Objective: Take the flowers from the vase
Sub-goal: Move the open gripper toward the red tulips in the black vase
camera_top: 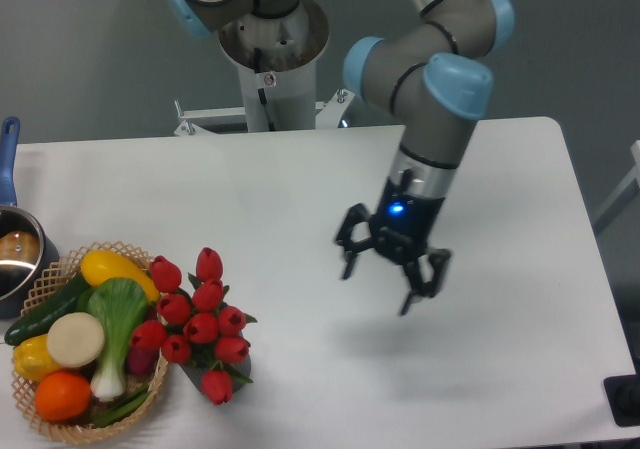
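The flowers (pixel 200 321), a bunch of red tulip buds with green leaves, stand at the front left of the table. The vase (pixel 240 369) is almost hidden under them; only a dark sliver shows at the lower right of the bunch. My gripper (pixel 378 287) hangs above the middle of the table, well to the right of the flowers. Its two black fingers are spread apart with nothing between them.
A wicker basket (pixel 60 431) of vegetables and fruit sits right against the left of the flowers. A blue-handled pot (pixel 14 249) stands at the left edge. The robot base (pixel 272 59) is behind the table.
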You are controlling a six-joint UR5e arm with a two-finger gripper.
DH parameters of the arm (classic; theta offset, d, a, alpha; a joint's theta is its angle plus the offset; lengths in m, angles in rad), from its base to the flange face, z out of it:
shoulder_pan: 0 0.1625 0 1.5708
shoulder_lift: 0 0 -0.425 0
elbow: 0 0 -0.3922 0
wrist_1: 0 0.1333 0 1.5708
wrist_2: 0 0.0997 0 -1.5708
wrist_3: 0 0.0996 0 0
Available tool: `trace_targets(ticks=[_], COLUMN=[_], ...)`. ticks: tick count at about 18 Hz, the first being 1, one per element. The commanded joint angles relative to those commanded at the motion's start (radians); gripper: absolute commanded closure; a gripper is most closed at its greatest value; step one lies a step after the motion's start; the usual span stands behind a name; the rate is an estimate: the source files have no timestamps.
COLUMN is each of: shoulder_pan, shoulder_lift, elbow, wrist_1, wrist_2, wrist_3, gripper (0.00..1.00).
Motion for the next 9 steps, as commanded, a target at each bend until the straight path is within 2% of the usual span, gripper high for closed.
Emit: trace_targets(ticks=[4, 9], shoulder_pan=[-0.023, -0.040], shoulder_lift=[-0.020, -0.038], elbow=[-0.011, -0.038], wrist_1=[-0.002, 0.000], wrist_2=[-0.138, -0.252], wrist_3=[-0.011, -0.009], gripper=[0.00, 0.00])
